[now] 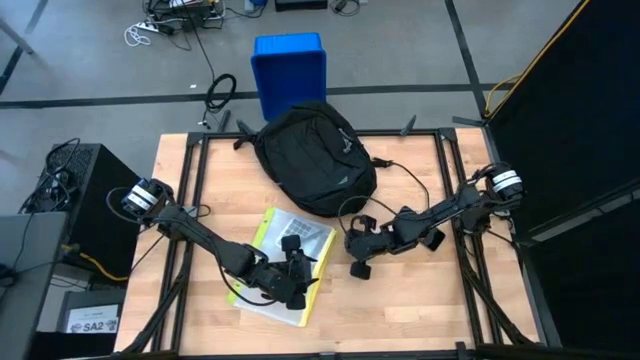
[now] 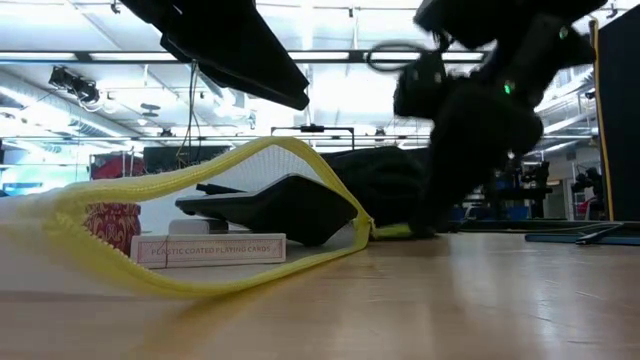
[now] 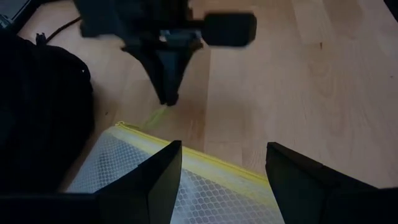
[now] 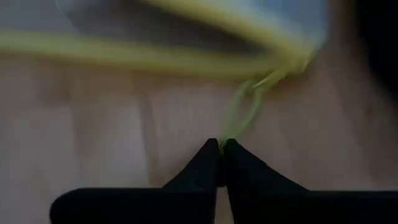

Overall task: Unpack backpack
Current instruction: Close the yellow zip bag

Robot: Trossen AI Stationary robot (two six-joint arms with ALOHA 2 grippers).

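Observation:
The black backpack [image 1: 315, 158] lies at the table's far middle. In front of it, flat on the wood, is a clear mesh pouch [image 1: 285, 262] with a yellow zip edge [image 2: 270, 147]. Inside are a card box [image 2: 210, 249] and a dark flat object [image 2: 275, 203]. My left gripper [image 3: 221, 171] is open over the pouch's mesh [image 3: 205, 199]; it does not touch it. My right gripper [image 4: 221, 148] stands at the pouch's right corner, shut on the yellow pull loop [image 4: 241, 112]. My right gripper pinches the free end of the yellow pull loop [image 4: 227, 135] between its two fingertips. The fingers slant down from the table's right. The loop runs from the fingers to the pouch's corner [image 4: 292, 65], just above the wood.
A blue plastic bin [image 1: 290, 70] stands on the floor beyond the far edge, behind the backpack. A black cable [image 1: 405, 172] runs across the table right of the backpack. Bare wood [image 1: 420, 300] lies at the near right.

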